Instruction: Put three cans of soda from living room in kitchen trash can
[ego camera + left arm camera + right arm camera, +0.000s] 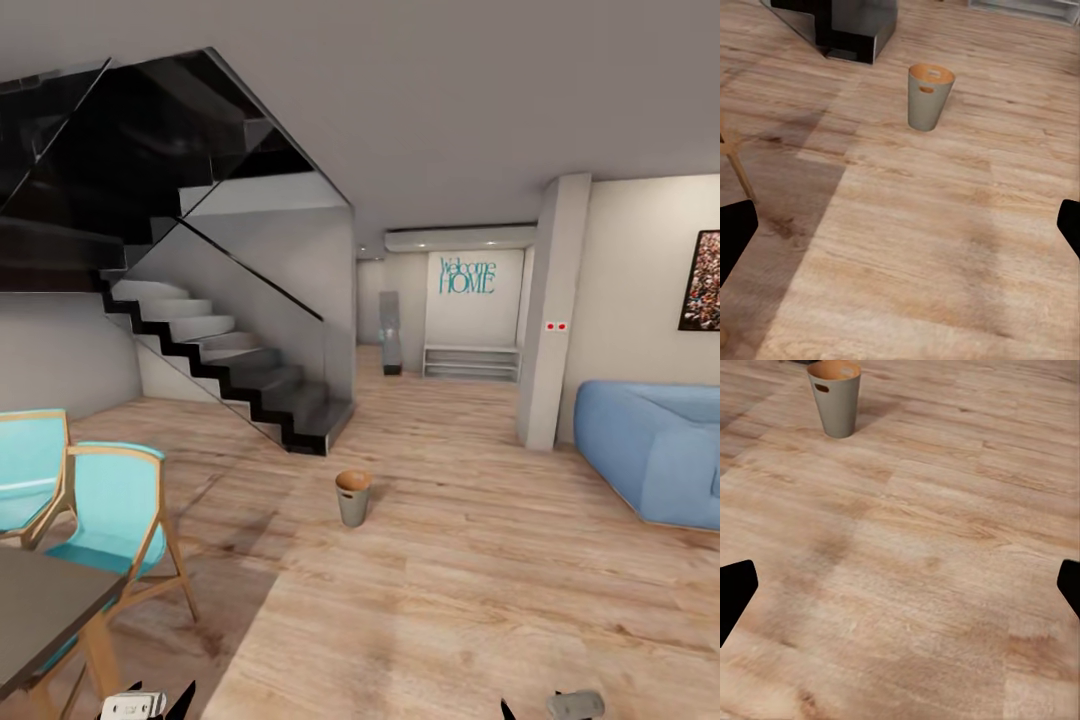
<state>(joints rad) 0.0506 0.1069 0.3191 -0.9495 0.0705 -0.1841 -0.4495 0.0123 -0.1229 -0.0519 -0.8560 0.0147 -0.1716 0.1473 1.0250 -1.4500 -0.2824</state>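
The tash can stands upright on the wood plank floor in the middle of the room, grey outside and copper-brown inside. It also stands ahead of both wrist cameras, as the same bin, well beyond the fingers. My left gripper is open, its dark fingertips far apart over bare floor. My right gripper is open too, with nothing between its fingertips. The three can of soda are out of view.
A dark staircase rises behind the bin at the left. Two turquoise chairs and a dark table stand at the near left. A blue sofa and a pale pillar are at the right.
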